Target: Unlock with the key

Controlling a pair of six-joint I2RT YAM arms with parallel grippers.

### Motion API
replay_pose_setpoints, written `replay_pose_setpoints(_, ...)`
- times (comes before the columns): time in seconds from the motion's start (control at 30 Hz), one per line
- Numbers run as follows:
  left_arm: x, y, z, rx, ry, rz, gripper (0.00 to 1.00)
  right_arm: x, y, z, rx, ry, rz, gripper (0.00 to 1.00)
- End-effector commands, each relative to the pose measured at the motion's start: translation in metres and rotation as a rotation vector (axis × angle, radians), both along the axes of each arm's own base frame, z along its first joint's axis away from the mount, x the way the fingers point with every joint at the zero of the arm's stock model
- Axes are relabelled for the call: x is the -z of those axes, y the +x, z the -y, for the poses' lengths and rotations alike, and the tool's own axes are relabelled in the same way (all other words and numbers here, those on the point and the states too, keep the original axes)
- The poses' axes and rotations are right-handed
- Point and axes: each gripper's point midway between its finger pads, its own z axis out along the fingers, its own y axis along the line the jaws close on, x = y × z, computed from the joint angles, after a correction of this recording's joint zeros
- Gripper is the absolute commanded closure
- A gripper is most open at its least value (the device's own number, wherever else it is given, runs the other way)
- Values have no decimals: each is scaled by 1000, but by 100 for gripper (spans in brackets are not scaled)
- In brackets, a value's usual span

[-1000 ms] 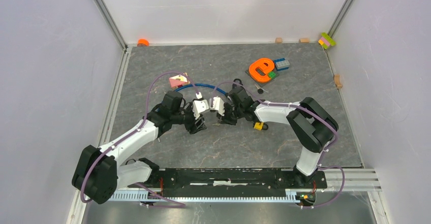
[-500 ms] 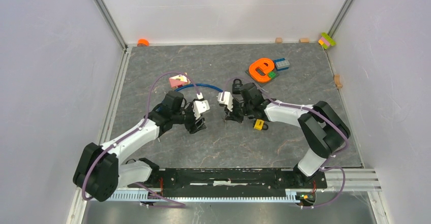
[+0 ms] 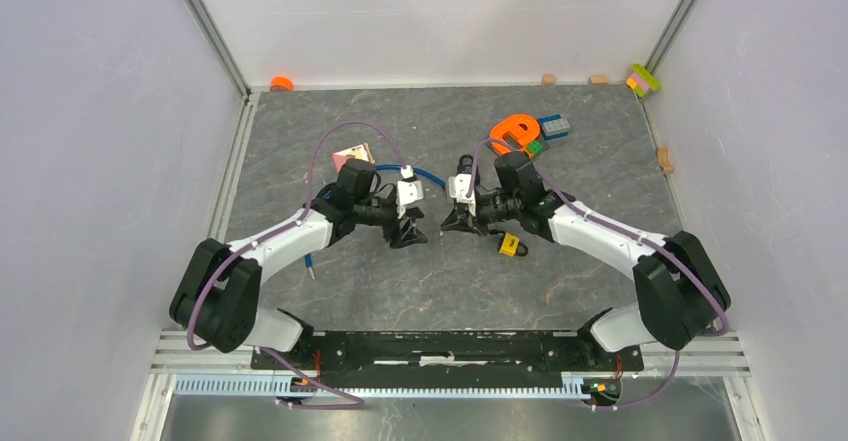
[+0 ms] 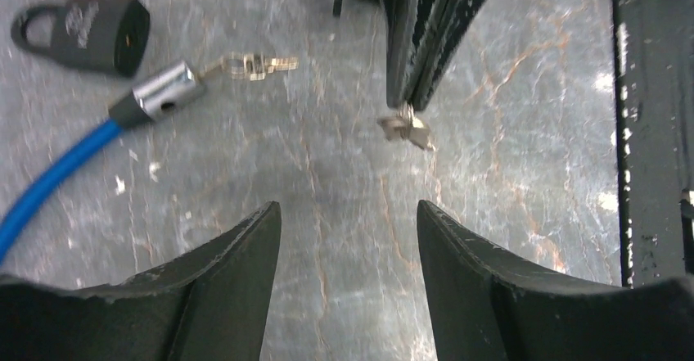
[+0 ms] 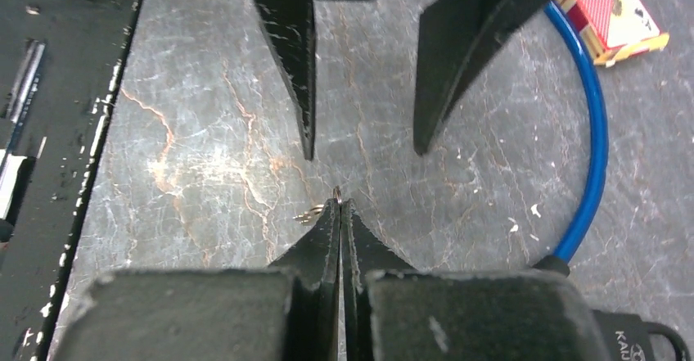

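Observation:
My right gripper point(image 5: 340, 205) is shut on a small silver key point(image 5: 317, 212) by its ring and holds it well above the grey tabletop; the key also shows in the left wrist view point(image 4: 407, 126). My left gripper point(image 4: 348, 209) is open and empty, facing the right one tip to tip across a short gap point(image 3: 408, 226). A black padlock point(image 4: 82, 29) lies just beyond them, next to the silver end of a blue cable point(image 4: 159, 91) and a second key point(image 4: 254, 66). A yellow padlock point(image 3: 511, 246) lies under my right arm.
A red and pink box point(image 3: 351, 156) lies at the back left by the blue cable point(image 3: 395, 169). An orange letter with coloured bricks point(image 3: 520, 131) sits behind my right arm. Small blocks line the back wall and right edge. The black base rail point(image 4: 655, 132) runs along the front.
Both arms have swung so that the grippers sit a little farther back. The right gripper stays shut on the key; the left gripper now faces it more squarely.

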Motion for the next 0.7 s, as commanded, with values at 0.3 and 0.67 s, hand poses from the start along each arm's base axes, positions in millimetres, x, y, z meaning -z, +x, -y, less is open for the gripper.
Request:
replay_pose_setpoints(0.3, -40, -18, 42, 311, -243, 132, 37, -40, -16, 4, -93, 108, 37, 100)
replay_pose_setpoints(0.67, -31, -19, 56, 320, -231, 137, 59, -43, -15, 8, -79, 115, 39, 100)
